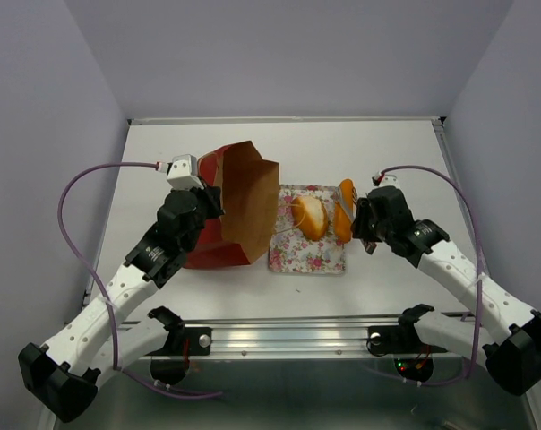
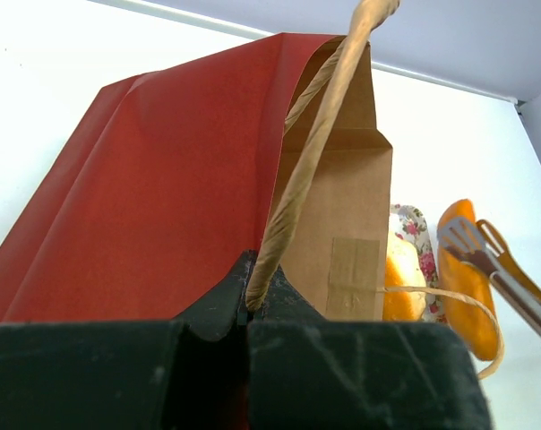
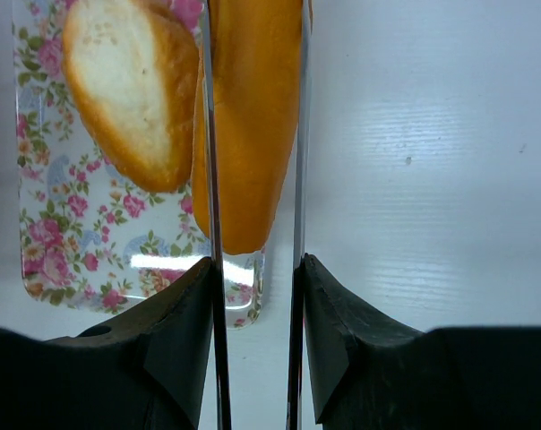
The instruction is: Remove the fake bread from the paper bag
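Observation:
The red paper bag (image 1: 208, 242) lies tilted at the table's middle left, its brown-lined mouth (image 1: 253, 202) open to the right. My left gripper (image 1: 208, 199) is shut on its cord handle (image 2: 306, 152) at the bag's rim (image 2: 248, 300). My right gripper (image 1: 362, 219) is shut on metal tongs (image 3: 213, 179), which clamp a long orange loaf (image 3: 248, 116) over the right edge of the floral tray (image 3: 64, 233). A cut golden bun (image 1: 311, 215) lies on the tray. The bag's inside is partly visible.
The floral tray (image 1: 297, 255) lies just right of the bag's mouth. The bag's other cord handle (image 2: 441, 296) hangs loose towards the tray. A metal rail (image 1: 288, 336) runs along the near edge. Purple walls close in the table.

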`<state>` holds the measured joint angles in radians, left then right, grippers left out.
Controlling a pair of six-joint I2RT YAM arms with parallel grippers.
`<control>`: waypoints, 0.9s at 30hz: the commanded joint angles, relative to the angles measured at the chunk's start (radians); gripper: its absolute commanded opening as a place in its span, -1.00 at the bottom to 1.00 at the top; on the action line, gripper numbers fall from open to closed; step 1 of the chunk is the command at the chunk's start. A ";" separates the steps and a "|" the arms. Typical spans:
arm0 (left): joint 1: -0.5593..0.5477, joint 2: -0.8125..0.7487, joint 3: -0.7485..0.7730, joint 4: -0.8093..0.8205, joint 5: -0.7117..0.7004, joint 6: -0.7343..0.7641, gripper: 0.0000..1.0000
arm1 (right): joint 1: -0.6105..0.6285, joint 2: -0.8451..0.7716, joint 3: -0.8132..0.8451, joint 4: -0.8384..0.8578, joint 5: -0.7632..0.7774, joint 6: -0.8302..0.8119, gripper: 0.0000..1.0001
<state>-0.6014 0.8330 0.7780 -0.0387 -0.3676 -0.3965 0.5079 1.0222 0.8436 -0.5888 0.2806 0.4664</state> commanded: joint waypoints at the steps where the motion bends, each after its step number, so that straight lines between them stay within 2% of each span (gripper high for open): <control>1: -0.005 -0.021 0.001 0.040 -0.016 0.018 -1.00 | 0.000 -0.036 -0.046 0.138 -0.104 -0.074 -0.99; 10: -0.005 -0.043 -0.008 0.017 -0.030 0.013 -1.00 | 0.000 -0.016 -0.077 0.215 -0.239 -0.094 -0.97; 20: -0.005 -0.061 -0.014 -0.003 -0.042 0.002 -1.00 | 0.000 0.035 -0.064 0.213 -0.253 -0.069 -0.91; 24: -0.005 -0.068 -0.013 -0.006 -0.048 0.001 -1.00 | 0.000 0.046 -0.078 0.210 -0.172 -0.020 -0.67; 25: -0.005 -0.067 -0.013 -0.006 -0.045 0.001 -1.00 | 0.000 0.042 -0.075 0.198 -0.137 -0.015 -0.52; 27: -0.005 -0.066 -0.008 -0.006 -0.047 0.002 -1.00 | 0.000 0.030 -0.072 0.190 -0.124 -0.014 -0.41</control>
<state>-0.6014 0.7879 0.7692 -0.0765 -0.3828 -0.3981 0.5079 1.0748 0.7567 -0.4480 0.0929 0.4236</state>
